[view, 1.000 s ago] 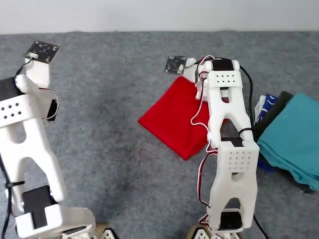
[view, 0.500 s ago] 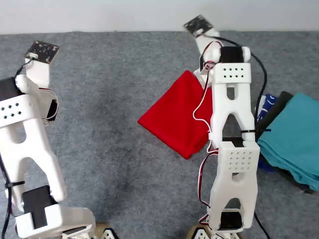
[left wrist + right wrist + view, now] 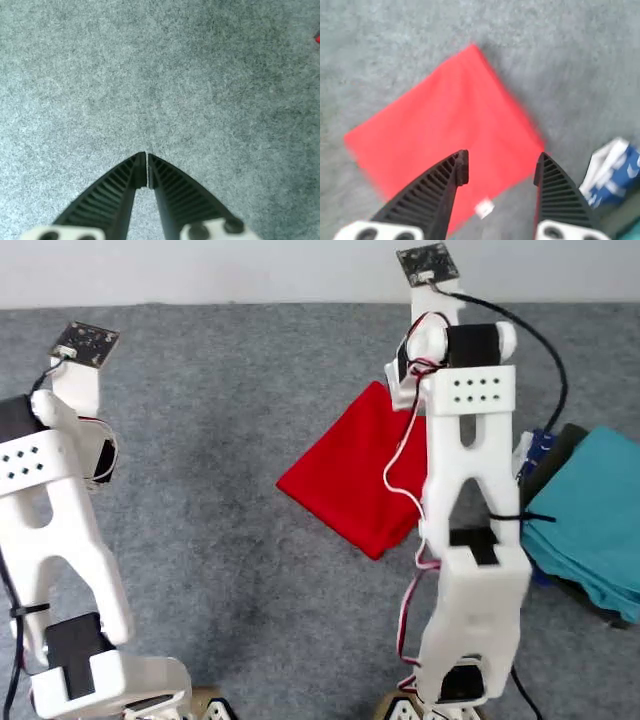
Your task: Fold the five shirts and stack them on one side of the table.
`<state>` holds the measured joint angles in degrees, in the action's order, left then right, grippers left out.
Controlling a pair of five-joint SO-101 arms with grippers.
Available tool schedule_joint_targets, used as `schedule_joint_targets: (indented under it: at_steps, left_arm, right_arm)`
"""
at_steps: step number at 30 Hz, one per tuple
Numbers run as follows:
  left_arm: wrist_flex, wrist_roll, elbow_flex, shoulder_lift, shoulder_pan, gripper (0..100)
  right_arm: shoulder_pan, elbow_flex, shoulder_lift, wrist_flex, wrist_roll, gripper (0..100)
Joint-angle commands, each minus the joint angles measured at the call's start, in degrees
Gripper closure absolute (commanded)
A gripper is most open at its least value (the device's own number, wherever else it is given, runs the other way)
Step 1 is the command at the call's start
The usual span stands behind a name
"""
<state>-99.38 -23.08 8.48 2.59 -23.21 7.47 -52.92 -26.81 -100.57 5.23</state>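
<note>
A folded red shirt point(image 3: 350, 480) lies flat on the grey carpet at the table's middle, also seen as the red shirt point(image 3: 450, 120) in the right wrist view. My right gripper point(image 3: 501, 167) hangs open above it with nothing between its fingers; that arm point(image 3: 470, 460) stands raised over the shirt's right side. A stack of folded shirts sits at the right, with a teal shirt point(image 3: 590, 515) on top and a blue-and-white one point(image 3: 535, 450) under it. My left gripper point(image 3: 147, 165) is shut over bare carpet; its arm point(image 3: 55, 490) stands at the far left.
The grey carpet point(image 3: 210, 400) spreads bare between the left arm and the red shirt. A pale wall point(image 3: 250, 270) borders the table's far edge. The blue-and-white cloth point(image 3: 612, 172) lies close beside the red shirt's corner.
The right arm has risen and drawn back from the red shirt, its wrist moving toward the far edge. The red shirt's far corner now lies uncovered. The left arm has not moved.
</note>
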Motion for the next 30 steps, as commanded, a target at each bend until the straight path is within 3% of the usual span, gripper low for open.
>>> schedule_joint_targets:
  at_steps: [1, 7, 13, 19, 30]
  left_arm:
    - [-0.26, -0.53, 0.40, 2.46, -0.35, 99]
    - [-0.18, -0.53, 0.31, 2.37, -0.35, 99]
    - [-0.44, -0.53, 0.31, 2.46, -0.35, 99]
    - [-0.44, -0.53, 0.31, 2.46, -0.35, 99]
    - [-0.35, -0.53, 0.31, 2.46, -0.35, 99]
  right_arm:
    - [0.31, 10.02, 11.56, -2.15, -8.18, 78.0]
    - [3.21, 14.42, 10.24, -0.92, -28.48, 77.9]
    - [3.30, 14.51, 0.66, 2.77, -35.43, 76.1]
    - [3.21, 14.51, -8.31, 7.43, -43.78, 57.4]
    - [3.56, 14.51, -23.25, 17.45, -51.08, 57.1]
